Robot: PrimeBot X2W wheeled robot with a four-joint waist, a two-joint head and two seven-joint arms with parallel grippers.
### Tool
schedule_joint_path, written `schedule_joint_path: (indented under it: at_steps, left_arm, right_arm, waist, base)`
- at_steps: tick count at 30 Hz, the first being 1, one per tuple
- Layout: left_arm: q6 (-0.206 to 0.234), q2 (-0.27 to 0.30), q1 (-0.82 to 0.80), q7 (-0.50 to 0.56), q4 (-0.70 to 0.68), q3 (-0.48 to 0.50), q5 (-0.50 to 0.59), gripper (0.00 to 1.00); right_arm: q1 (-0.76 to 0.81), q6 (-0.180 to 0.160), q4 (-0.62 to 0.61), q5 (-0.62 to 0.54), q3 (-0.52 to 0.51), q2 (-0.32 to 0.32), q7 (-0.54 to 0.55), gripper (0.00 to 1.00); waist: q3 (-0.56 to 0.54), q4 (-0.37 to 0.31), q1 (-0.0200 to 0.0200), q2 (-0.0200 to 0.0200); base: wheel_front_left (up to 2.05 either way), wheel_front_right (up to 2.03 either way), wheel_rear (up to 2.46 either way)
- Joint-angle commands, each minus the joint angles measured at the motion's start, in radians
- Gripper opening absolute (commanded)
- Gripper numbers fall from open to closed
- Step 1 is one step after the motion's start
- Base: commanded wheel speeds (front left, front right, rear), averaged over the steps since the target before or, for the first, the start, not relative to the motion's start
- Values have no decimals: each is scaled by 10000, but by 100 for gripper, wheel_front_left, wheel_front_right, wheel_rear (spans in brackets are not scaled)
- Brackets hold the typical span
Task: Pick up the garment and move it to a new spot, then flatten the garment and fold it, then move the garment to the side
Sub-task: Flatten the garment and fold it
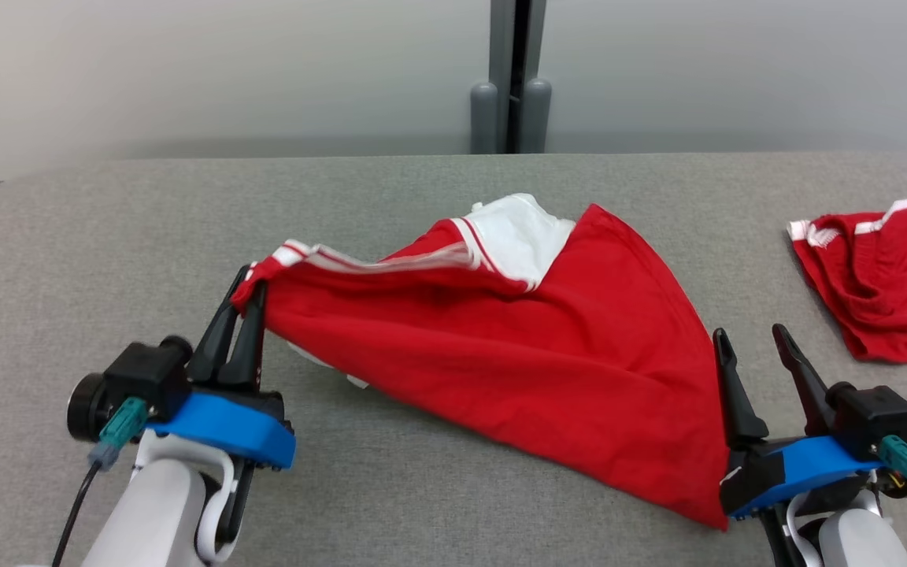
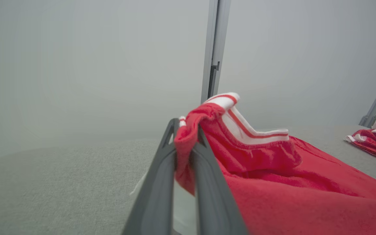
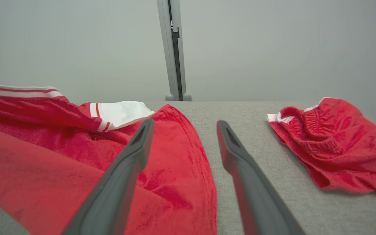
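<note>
A red garment (image 1: 516, 346) with white striped trim lies spread across the grey table (image 1: 422, 504), its left corner lifted. My left gripper (image 1: 245, 303) is shut on that left corner; in the left wrist view the red cloth (image 2: 183, 147) is pinched between the two dark fingers. My right gripper (image 1: 753, 342) stands open at the garment's right edge, its left finger (image 3: 132, 156) over the red cloth (image 3: 77, 156) and the other finger over bare table. Nothing sits between its fingers.
A second red garment (image 1: 886, 283) with white trim lies crumpled at the table's right side, also in the right wrist view (image 3: 335, 143). A grey post (image 1: 510, 79) stands behind the table's far edge against a pale wall.
</note>
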Motion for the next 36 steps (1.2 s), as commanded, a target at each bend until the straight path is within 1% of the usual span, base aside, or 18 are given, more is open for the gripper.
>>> schedule_joint_path:
  at_steps: [1,4,6,9,11,14,17,19,23,24,25,26,27,31,33,36]
  left_arm:
    - [194,118,551,-35,-659,196,-117,0]
    - [671,310,1645,246,-2009,407,-248,0]
    - [940,417,2184,636,-2772,341,-174,0]
    - [1042,400,2666,1227,-3473,-41,-64,0]
    - [973,276,2680,1497,-3560,-463,92,0]
    - [719,-82,2333,1806,-3059,-1098,225,0]
    - [469,-537,1821,1905,-2147,-1741,448,0]
    - [323,-906,1481,1867,-1463,-2057,493,0]
    - [171,-1293,908,1692,-98,-2496,662,0]
    - [142,-1352,810,1616,171,-2586,699,38]
    - [142,-1352,810,1616,171,-2586,699,38]
    - [132,-1439,733,1514,389,-2637,704,95]
    - [125,-1499,662,1407,572,-2684,689,100]
    - [160,-1546,599,991,932,-2737,620,100]
    - [164,-1456,735,835,904,-2693,574,100]
    - [189,-1168,1135,808,719,-2614,481,100]
  right_arm:
    - [123,1,9,67,-92,-24,-58,100]
    - [248,1,39,122,-142,-24,-63,100]
    - [294,1,65,164,-131,-23,-68,100]
    - [212,1,86,199,9,-24,-66,100]
    - [102,1,127,239,152,-26,-80,100]
    - [38,1,227,286,278,-26,-96,100]
    - [-75,1,319,252,337,-24,-144,100]
    - [-111,1,391,279,390,-24,-176,100]
    - [-100,1,541,313,471,-23,-235,100]
    - [-96,1,570,314,480,-21,-248,100]
    - [-96,1,570,314,480,-21,-248,100]
    - [-89,1,594,317,494,-21,-263,100]
    - [-72,1,621,320,482,-23,-274,100]
    - [25,1,698,233,416,-21,-303,100]
    - [48,1,714,214,425,-23,-309,100]
    - [49,1,730,247,496,-23,-304,100]
  waist:
    - [-124,139,2,0]
    - [-295,331,2,0]
    - [-350,405,2,0]
    - [-317,365,2,0]
    - [-252,246,2,0]
    - [-138,-1,2,0]
    - [-25,-310,2,0]
    - [45,-512,2,0]
    - [121,-783,2,0]
    - [128,-810,2,0]
    - [128,-810,2,0]
    - [131,-821,2,0]
    - [127,-812,2,0]
    - [28,-582,2,0]
    - [-58,-420,2,0]
    - [-175,-182,2,0]
  base:
    - [0,0,0]
    - [0,0,0]
    - [0,0,0]
    - [0,0,0]
    - [0,0,0]
    - [0,0,0]
    - [0,0,0]
    - [0,0,0]
    - [0,0,0]
    - [0,0,0]
    - [0,0,0]
    - [0,0,0]
    - [0,0,0]
    - [0,0,0]
    - [0,0,0]
    - [0,0,0]
